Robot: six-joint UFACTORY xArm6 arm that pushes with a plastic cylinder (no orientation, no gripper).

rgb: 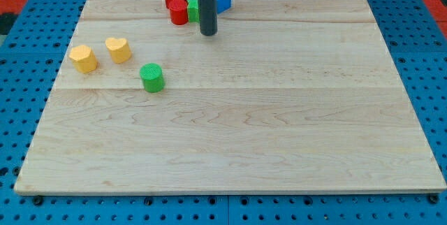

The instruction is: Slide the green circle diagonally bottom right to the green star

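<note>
Clearly the approach step: my tip (208, 33) is bare, touching nothing, near the cluster at the view's top where the partly hidden green star block (193, 10) sits. The squat green circle block (151, 77) stands alone, well apart at the view's left, beside two yellow blocks; next I'd need to get behind it

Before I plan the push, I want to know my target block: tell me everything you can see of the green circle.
The green circle is a short, upright cylinder, solid bright green, with a flat round top and matte sides. It stands alone on the wooden board, in its left half, touching no other block. The two yellow blocks lie up and to the view's left. My tip is well off, toward the view's top right of it.
</note>
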